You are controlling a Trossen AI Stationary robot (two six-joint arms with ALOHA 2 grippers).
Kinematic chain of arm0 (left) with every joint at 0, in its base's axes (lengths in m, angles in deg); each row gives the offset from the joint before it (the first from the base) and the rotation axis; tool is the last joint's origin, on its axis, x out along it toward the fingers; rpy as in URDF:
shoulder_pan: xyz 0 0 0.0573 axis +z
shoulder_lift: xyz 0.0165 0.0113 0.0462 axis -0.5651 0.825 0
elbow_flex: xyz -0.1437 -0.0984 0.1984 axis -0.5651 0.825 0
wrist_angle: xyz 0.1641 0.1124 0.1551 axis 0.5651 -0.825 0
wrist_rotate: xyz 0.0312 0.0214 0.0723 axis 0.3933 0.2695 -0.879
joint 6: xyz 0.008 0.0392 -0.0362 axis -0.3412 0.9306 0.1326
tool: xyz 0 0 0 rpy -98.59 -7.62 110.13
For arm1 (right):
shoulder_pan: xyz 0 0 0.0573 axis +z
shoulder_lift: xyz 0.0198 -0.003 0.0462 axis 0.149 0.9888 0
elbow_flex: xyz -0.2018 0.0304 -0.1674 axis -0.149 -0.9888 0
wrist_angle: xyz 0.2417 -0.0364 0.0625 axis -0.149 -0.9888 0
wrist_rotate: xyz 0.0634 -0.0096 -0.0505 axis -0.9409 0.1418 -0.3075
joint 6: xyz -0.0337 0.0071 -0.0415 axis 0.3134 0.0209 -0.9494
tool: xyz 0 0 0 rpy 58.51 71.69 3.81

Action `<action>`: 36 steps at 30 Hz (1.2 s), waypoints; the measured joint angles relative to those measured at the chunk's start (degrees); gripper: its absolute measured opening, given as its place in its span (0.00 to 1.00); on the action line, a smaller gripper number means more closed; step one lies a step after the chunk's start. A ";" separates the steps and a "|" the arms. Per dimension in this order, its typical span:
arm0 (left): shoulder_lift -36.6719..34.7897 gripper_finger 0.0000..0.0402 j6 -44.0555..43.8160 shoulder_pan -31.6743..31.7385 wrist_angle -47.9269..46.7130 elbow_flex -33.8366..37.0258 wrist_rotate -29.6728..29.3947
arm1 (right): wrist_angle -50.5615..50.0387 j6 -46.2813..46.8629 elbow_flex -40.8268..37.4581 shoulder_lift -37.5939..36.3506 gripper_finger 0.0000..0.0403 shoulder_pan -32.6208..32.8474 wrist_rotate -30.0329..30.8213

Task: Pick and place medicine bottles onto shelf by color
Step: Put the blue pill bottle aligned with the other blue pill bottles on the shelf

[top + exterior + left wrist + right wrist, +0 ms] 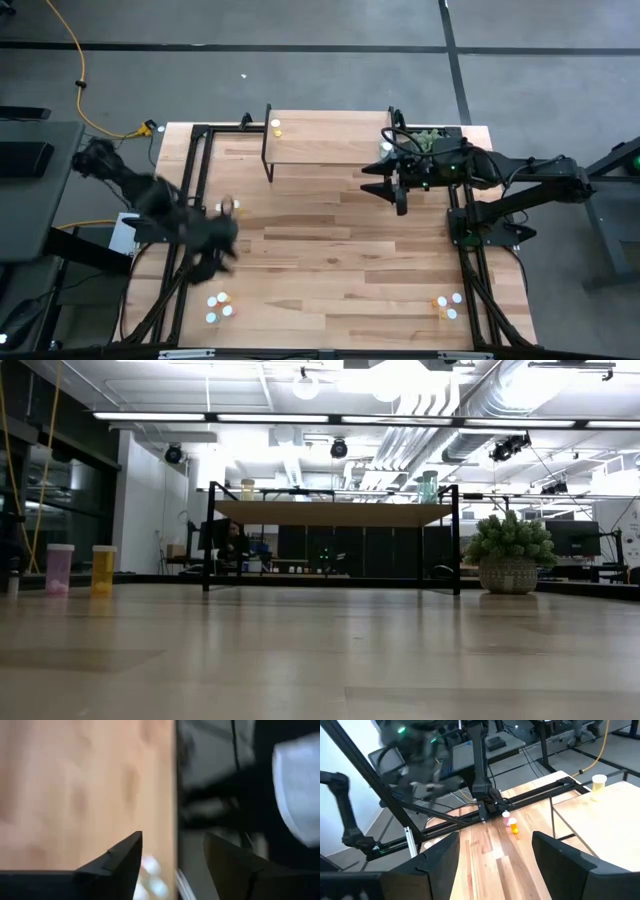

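Wood-plank table (330, 250): bottles clustered near-left (218, 306) and near-right (447, 306). Left pincer (222, 243) over left side w/ fingers apart, nothing between. Right pincer (385, 182) open, empty, by shelf's (330, 140) right end. Shelf at far edge w/ yellow bottle (276, 127) on far-left corner; green plant (510, 555) at far right.

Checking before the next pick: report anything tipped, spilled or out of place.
Nothing stands out. The yellow bottle stands upright on the shelf; the pink bottle and its yellow neighbour stand upright on the table. No spills.
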 joint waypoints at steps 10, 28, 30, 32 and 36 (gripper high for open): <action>16.01 0.54 -32.33 -30.27 2.23 -0.07 -8.72 | -1.76 -0.02 0.00 0.00 0.60 -0.02 1.76; 31.78 0.54 -38.10 -34.07 -4.41 -0.04 -17.66 | -1.97 -1.79 -0.02 0.09 0.60 -0.02 1.91; 31.78 0.54 -37.74 -34.11 -4.00 -0.04 -17.78 | -2.00 -1.79 -0.02 0.11 0.60 -0.02 1.91; 31.78 0.54 -37.86 -34.60 -3.67 -0.04 -17.74 | -2.18 -1.79 -0.02 0.13 0.60 -0.02 1.91; 31.78 0.54 -39.22 -35.48 -1.99 0.16 -17.78 | -2.49 -1.84 -0.02 0.13 0.60 -0.02 1.91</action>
